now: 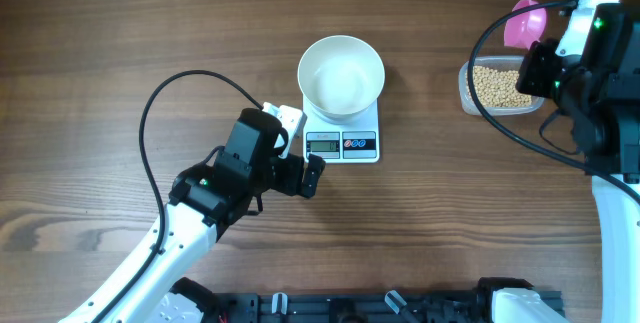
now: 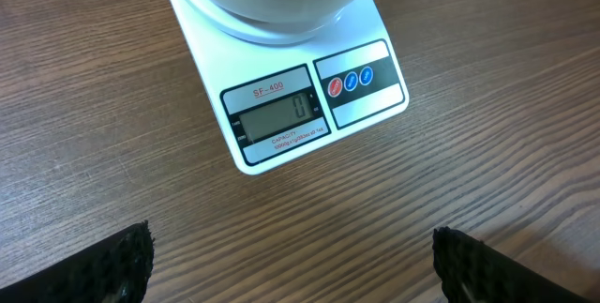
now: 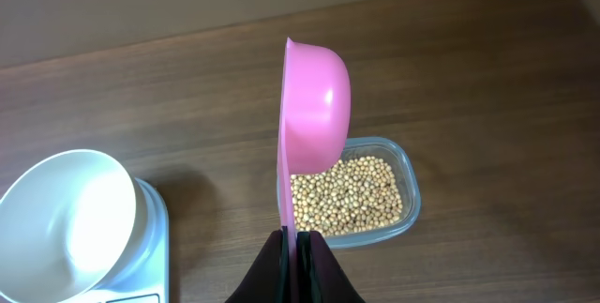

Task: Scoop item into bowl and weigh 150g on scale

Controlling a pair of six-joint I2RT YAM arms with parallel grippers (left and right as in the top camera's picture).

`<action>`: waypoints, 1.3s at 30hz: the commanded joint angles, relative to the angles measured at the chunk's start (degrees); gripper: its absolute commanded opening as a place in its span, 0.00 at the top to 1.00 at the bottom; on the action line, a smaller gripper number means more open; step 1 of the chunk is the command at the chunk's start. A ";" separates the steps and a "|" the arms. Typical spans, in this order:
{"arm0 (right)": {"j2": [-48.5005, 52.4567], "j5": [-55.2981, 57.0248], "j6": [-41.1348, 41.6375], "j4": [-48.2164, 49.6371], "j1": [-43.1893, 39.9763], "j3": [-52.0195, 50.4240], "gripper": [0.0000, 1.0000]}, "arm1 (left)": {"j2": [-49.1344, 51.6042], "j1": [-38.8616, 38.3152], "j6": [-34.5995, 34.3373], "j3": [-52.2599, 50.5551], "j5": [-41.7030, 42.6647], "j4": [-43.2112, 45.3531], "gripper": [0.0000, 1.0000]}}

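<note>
The white bowl (image 1: 341, 74) stands empty on the white scale (image 1: 342, 141), whose display (image 2: 274, 116) reads zero. The tan beans (image 1: 499, 86) fill a clear tub at the right. In the right wrist view my right gripper (image 3: 299, 243) is shut on the handle of a pink scoop (image 3: 314, 120), held on edge above the beans (image 3: 347, 195), with the bowl (image 3: 64, 223) to its left. My left gripper (image 1: 307, 174) hangs open above bare wood just in front of the scale, its fingertips (image 2: 120, 264) wide apart with nothing between them.
The clear plastic tub (image 1: 466, 85) sits near the table's right side, partly under the right arm. A black cable loops over the wood left of the scale. A dark rail runs along the front edge.
</note>
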 commanded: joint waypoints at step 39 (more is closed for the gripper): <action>5.44 7.85 -13.00 0.44 -0.39 0.44 0.96 | 0.31 -0.28 0.70 1.22 -0.33 0.28 0.00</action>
